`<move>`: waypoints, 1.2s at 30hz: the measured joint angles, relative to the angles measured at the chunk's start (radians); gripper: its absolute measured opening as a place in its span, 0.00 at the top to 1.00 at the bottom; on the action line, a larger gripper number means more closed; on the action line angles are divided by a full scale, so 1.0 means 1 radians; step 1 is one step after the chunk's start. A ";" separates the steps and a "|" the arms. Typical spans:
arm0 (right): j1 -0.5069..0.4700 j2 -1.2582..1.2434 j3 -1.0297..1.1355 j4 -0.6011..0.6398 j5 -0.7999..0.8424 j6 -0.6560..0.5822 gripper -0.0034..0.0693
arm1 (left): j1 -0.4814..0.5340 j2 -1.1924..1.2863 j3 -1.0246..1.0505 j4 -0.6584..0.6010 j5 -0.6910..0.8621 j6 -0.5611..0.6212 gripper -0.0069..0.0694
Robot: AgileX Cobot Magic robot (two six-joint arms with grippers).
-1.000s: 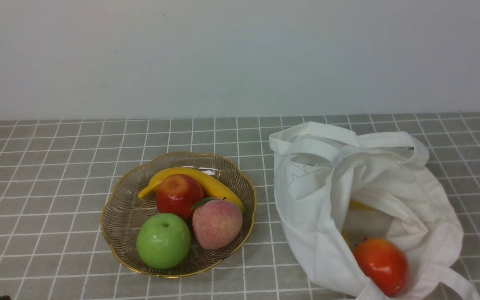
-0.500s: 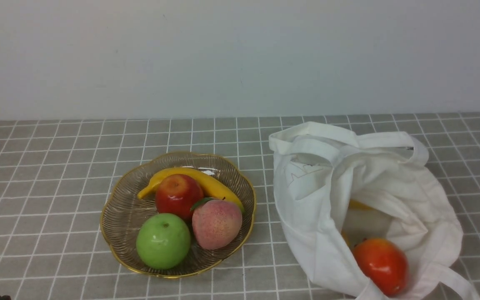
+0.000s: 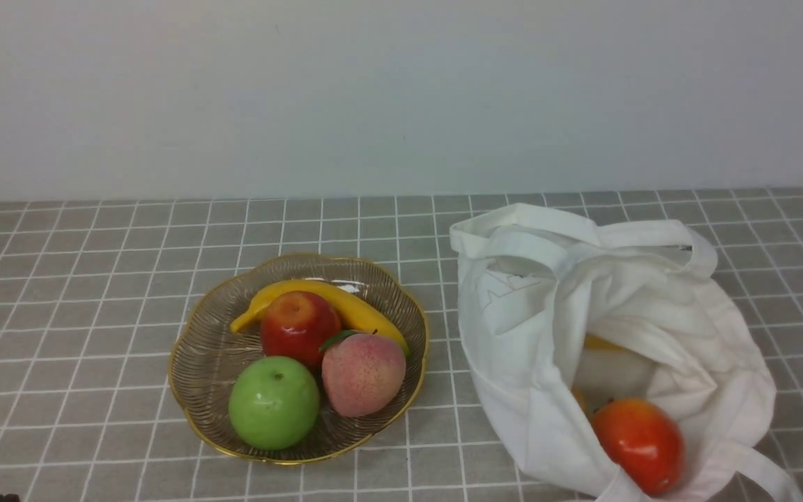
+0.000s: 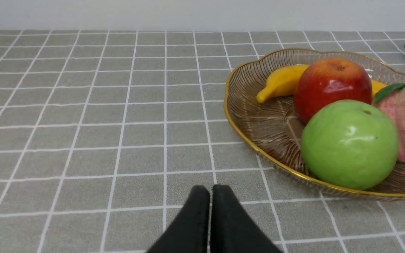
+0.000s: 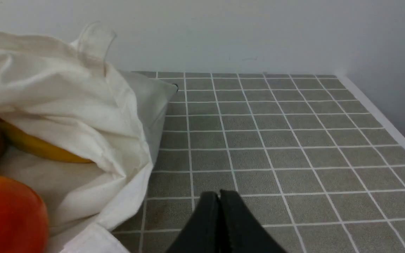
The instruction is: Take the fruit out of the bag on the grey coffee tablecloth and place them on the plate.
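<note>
At lower right of the front view, I see the soft white cloth tote (image 3: 610, 335) slumped open on the grey gridded tablecloth (image 3: 95, 279), so its glossy red-orange fruit (image 3: 638, 445) and yellow banana (image 5: 40, 149) lie reachable. Both my left gripper (image 4: 210, 191) and right gripper (image 5: 219, 196) sit pressed together, empty, the left beside the gold-rimmed wire dish (image 3: 196, 362), the right beside the tote.

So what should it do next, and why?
Probably open the right pincer and reach toward the red-orange fruit at the mouth of the bag. Both pincers are shut and empty, that fruit lies exposed, and a banana sits deeper inside. The plate has room left.
</note>
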 joint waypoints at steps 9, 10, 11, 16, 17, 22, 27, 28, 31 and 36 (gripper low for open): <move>0.020 0.000 -0.001 0.000 0.001 0.000 0.97 | 0.000 0.000 0.000 0.000 0.000 0.000 0.92; 0.020 0.000 -0.001 0.000 0.001 0.000 0.97 | 0.000 0.000 0.000 0.000 0.000 0.000 0.92; 0.020 0.000 -0.001 0.000 0.001 0.000 0.97 | 0.000 0.000 0.000 0.000 0.001 0.000 0.92; 0.020 0.000 -0.001 0.000 0.001 0.000 0.97 | 0.000 0.000 0.000 0.000 0.001 0.000 0.92; 0.020 0.000 -0.001 0.000 0.001 0.000 0.97 | 0.000 0.000 0.000 0.000 0.001 0.000 0.92; 0.020 0.000 -0.001 0.000 0.001 0.000 0.97 | 0.000 0.000 0.000 0.000 0.001 0.000 0.92; 0.020 0.000 -0.001 0.000 0.001 0.000 0.97 | 0.000 0.000 0.000 0.000 0.001 0.000 0.92; 0.020 0.000 -0.001 0.000 0.001 0.000 0.97 | 0.000 0.000 0.000 0.000 0.001 0.000 0.92; 0.020 0.000 -0.001 0.000 0.001 0.000 0.97 | 0.000 0.000 0.000 0.000 0.001 0.000 0.92; 0.020 0.000 -0.001 0.000 0.001 0.000 0.97 | 0.000 0.000 0.000 0.000 0.001 0.000 0.92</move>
